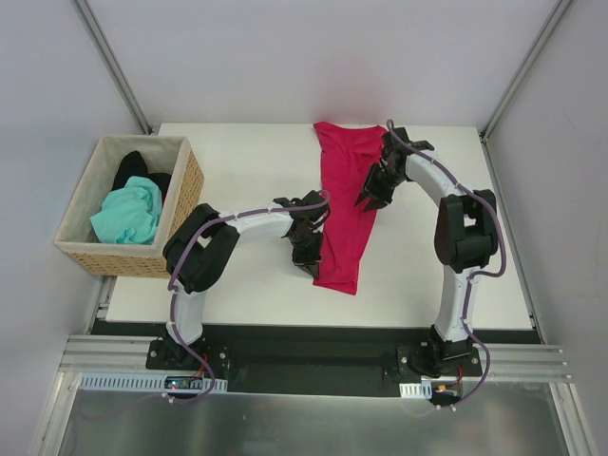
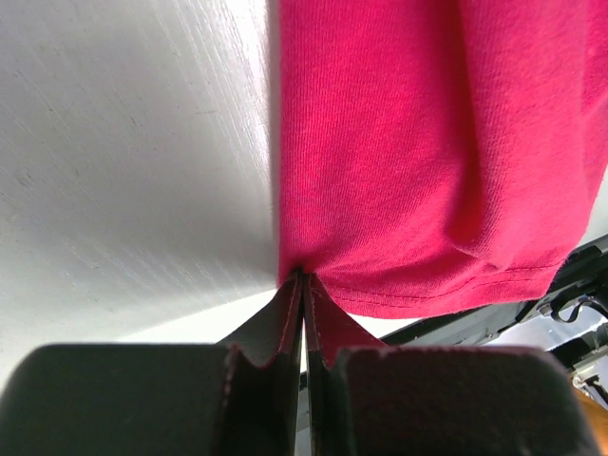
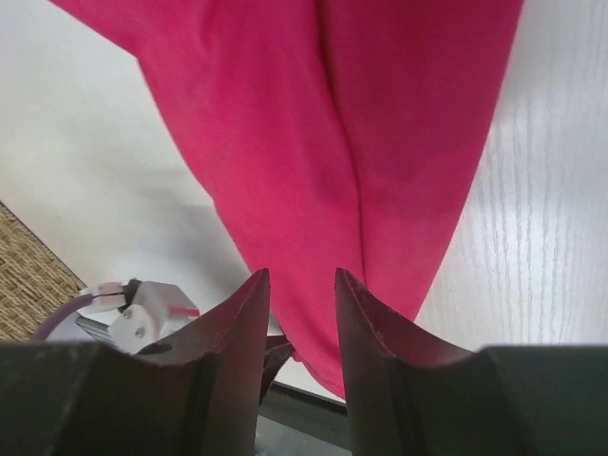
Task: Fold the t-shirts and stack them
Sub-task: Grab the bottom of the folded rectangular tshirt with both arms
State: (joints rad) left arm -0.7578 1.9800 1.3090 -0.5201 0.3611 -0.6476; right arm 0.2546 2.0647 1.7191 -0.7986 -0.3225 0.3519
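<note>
Top external view: a bright crimson cloth t-shirt [image 1: 344, 204] lies as a long, narrow, folded strip on the middle of the table, running from the far edge toward the near side and tapering at its near end.

The left gripper [image 1: 307, 258] sits at the strip's near left edge. In the left wrist view its jaws are pressed together, with the corner of the shirt's stitched hem pinched at their tips. The right gripper [image 1: 370, 198] is over the strip's right edge, farther back. In the right wrist view its jaws stand apart above the cloth with nothing between them.

A mint-green t-shirt [image 1: 128, 214] and a black t-shirt [image 1: 133, 169] lie crumpled in a tan woven wicker basket [image 1: 190, 195] at the table's left edge.

The white wood-grain table [image 1: 237, 161] is bare elsewhere. Pale walls enclose it, with slanted metal struts [image 1: 109, 62] at the corners and an aluminium rail [image 1: 313, 366] under the arm bases.
</note>
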